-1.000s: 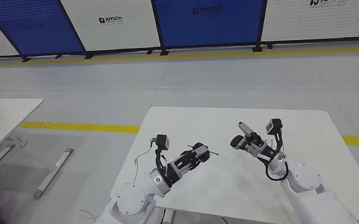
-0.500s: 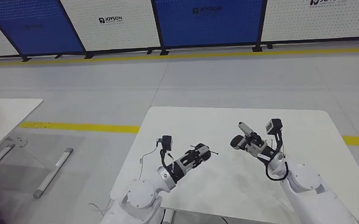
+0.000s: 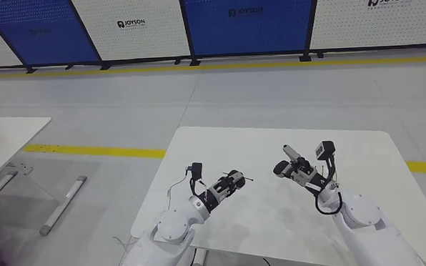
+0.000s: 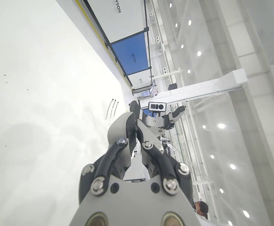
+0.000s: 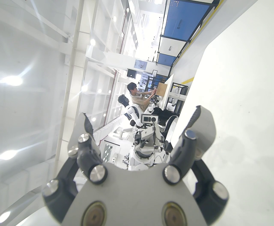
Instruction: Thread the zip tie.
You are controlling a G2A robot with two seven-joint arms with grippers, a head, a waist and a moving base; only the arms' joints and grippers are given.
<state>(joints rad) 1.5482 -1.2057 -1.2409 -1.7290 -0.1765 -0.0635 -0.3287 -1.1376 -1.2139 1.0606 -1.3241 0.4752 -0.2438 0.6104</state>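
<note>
We find the left gripper (image 3: 237, 178) clamped on the zip tie (image 3: 249, 178) and the right gripper (image 5: 142, 115) open (empty); the thin tail could slip on transfer.

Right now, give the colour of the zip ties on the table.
Zip ties: black; left wrist view.
</note>
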